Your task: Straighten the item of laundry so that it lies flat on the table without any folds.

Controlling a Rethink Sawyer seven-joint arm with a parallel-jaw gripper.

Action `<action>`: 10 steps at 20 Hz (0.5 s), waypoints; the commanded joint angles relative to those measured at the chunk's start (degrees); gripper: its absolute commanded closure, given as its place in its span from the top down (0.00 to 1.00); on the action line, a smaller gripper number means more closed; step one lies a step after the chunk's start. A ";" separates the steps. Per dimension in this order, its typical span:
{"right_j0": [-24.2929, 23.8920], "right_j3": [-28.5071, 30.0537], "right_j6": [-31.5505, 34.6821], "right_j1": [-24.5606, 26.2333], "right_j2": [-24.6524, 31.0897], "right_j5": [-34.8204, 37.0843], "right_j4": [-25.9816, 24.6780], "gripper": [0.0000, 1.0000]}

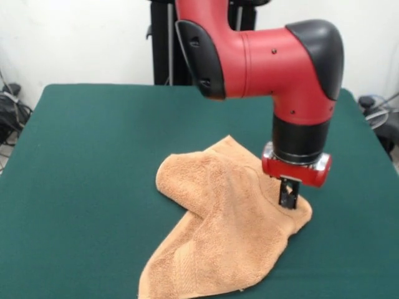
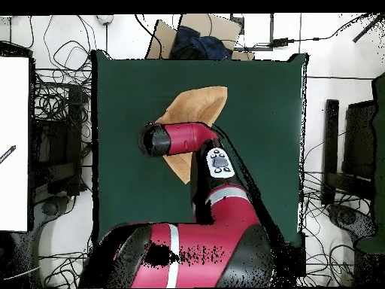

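The light orange-tan towel (image 1: 218, 230) lies crumpled on the dark green table (image 1: 93, 156), right of the middle and stopping short of the near edge, with folds and a raised hump at its left. My gripper (image 1: 288, 198) points straight down at the towel's right corner, its black fingers close together and pinching the cloth. In the overhead view the towel (image 2: 199, 101) shows partly from under the red arm (image 2: 184, 139), which hides the gripper; the table (image 2: 263, 113) spreads around it.
The red arm's elbow and wrist (image 1: 262, 56) hang over the table's far right part. Cables and black stands (image 2: 60, 113) lie off the table's sides. A cardboard box (image 2: 195, 34) stands beyond one edge.
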 commanded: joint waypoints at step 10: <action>8.06 -0.99 7.37 0.99 -1.06 1.10 1.50 0.00</action>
